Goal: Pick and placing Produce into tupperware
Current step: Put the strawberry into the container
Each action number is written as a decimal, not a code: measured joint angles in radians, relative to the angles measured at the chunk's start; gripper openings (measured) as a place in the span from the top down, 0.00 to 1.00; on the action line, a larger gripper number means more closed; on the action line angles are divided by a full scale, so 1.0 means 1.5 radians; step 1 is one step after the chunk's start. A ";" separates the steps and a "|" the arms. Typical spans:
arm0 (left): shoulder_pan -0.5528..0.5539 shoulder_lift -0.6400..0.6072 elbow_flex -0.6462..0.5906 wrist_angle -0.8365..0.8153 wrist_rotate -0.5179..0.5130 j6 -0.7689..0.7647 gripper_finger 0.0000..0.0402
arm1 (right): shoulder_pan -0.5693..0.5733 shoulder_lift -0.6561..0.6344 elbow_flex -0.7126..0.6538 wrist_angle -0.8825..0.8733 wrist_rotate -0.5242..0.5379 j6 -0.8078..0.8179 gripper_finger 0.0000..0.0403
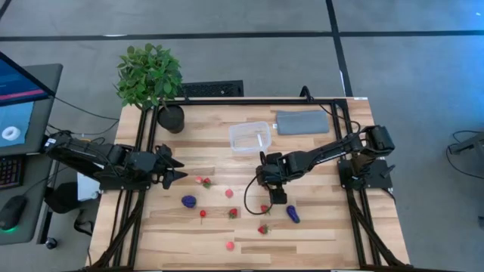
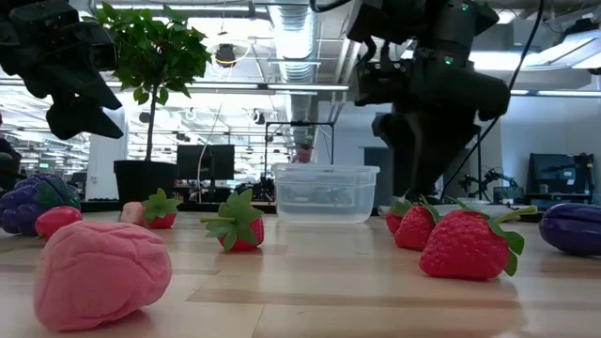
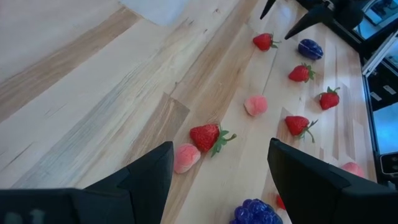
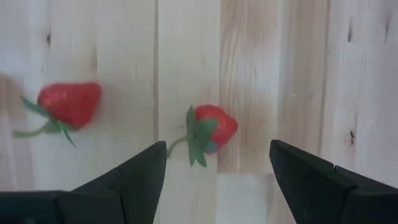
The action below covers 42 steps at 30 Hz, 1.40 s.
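The produce lies loose on the wooden table: strawberries (image 1: 203, 181) (image 1: 234, 213) (image 1: 263, 229), pink pieces (image 1: 229, 193) (image 1: 230, 245), and purple pieces (image 1: 188, 201) (image 1: 292, 214). The clear tupperware (image 1: 249, 137) stands on its base toward the far edge. My right gripper (image 1: 275, 193) hangs open above the table, pointing steeply down. In its wrist view a strawberry (image 4: 211, 130) lies on the wood just beyond the open fingers (image 4: 217, 155), untouched, with another strawberry (image 4: 65, 106) beside it. My left gripper (image 1: 172, 168) waits open at the table's left, above the wood (image 3: 217, 168).
A flat grey pad (image 1: 302, 122) lies right of the tupperware. A potted plant (image 1: 151, 75) stands at the far left corner. A black frame rail (image 1: 249, 100) runs along the far edge. Bare wood lies between the tupperware and the produce.
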 joint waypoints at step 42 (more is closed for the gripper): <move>0.000 0.000 -0.018 0.010 -0.003 -0.003 0.38 | 0.001 0.021 0.000 0.009 0.000 0.150 0.23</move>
